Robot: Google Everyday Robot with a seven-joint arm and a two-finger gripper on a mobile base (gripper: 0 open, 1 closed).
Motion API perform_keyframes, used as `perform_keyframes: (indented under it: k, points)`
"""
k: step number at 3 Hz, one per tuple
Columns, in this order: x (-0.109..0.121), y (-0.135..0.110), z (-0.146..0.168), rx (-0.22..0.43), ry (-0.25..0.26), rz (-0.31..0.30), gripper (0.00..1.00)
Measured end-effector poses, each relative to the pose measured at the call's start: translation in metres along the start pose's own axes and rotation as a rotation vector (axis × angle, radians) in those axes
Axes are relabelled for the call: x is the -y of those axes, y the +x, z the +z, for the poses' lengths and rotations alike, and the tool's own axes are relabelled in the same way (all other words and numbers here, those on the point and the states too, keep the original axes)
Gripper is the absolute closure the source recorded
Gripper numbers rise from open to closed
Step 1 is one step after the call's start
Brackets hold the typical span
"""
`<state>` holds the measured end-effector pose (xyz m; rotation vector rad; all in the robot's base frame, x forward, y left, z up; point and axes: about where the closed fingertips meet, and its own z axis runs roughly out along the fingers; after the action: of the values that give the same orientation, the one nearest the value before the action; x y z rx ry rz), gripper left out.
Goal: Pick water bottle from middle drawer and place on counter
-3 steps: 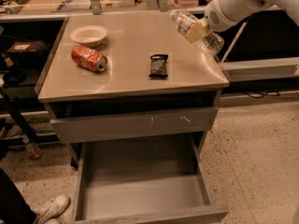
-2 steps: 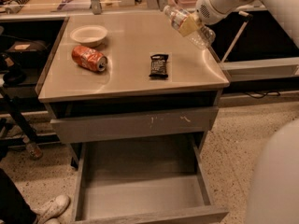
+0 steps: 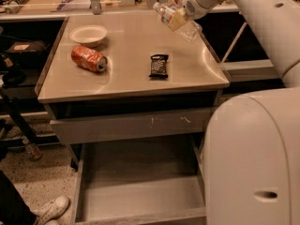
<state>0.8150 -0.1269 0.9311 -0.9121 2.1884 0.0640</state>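
The water bottle [image 3: 174,18] is a small clear plastic bottle with a white cap. It hangs tilted above the far right part of the counter [image 3: 131,74], cap pointing left. My gripper [image 3: 180,20] is shut on the bottle and holds it off the surface. The white arm reaches in from the upper right and its bulk fills the right side of the view. The middle drawer [image 3: 140,196] is pulled open below, and its flat grey floor shows nothing in it.
On the counter lie a dented red soda can [image 3: 89,58], a white bowl [image 3: 88,34] behind it and a dark snack bar [image 3: 159,65] in the middle. The scratched drawer front [image 3: 131,124] is shut above the open drawer. A shoe [image 3: 51,209] shows at the bottom left.
The gripper has carried the bottle further left and back over the counter. The arm's body has swung in and now covers the right side of the view.
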Motion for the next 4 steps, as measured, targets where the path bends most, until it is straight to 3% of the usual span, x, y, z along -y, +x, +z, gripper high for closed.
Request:
perform_keyframes:
  k: [4]
  points:
    - [-0.013, -0.040, 0.052, 0.053, -0.019, -0.097, 1.00]
